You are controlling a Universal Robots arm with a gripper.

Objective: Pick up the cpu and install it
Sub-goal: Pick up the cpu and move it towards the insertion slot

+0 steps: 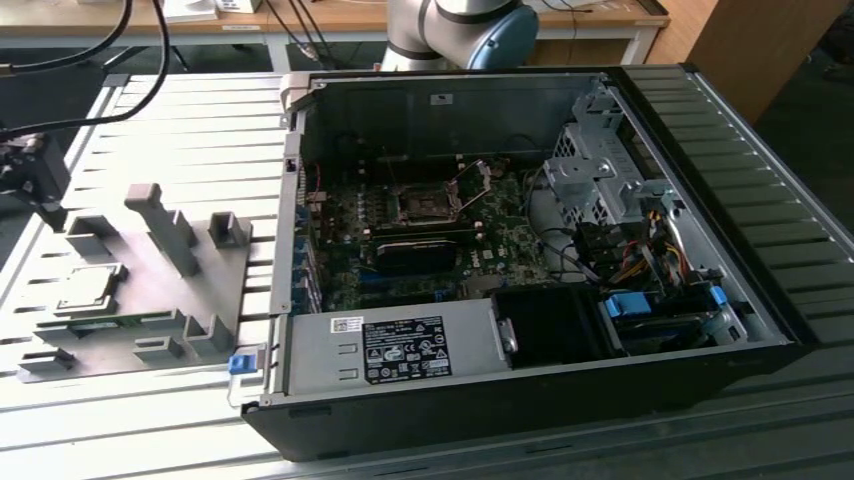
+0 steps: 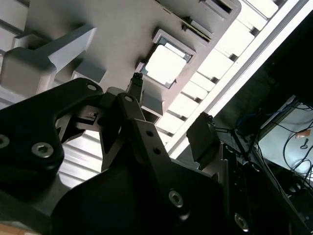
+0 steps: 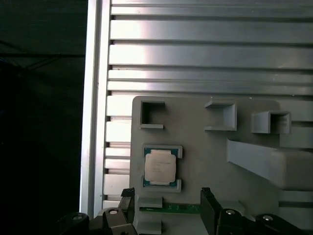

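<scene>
A: Where the exterior view's left edge cuts the scene, dark hardware by the table (image 1: 174, 110) is too clipped to make out. What holds what?

B: An open computer case (image 1: 534, 400) holds a motherboard (image 1: 507, 250), its socket (image 1: 427, 205) near the middle. Toward the exterior view's left, well apart, a grey fixture plate (image 1: 207, 290) carries the cpu (image 1: 83, 287) in a shallow seat.

A: And the second wrist view?

B: The black tool (image 2: 169, 98) body hides much of the plate. Its fingers (image 2: 134, 88) stand apart with nothing between them, and glare bleaches the cpu's top to a blank white square.

A: The first wrist view?

B: The frame edge cuts the tool off; its fingertips (image 3: 208, 203) poke in, spread and empty. The cpu lies flat between two grey brackets (image 3: 176, 149), near those tips: a silvery square lid, thin green rim, markings too faint to read.
</scene>
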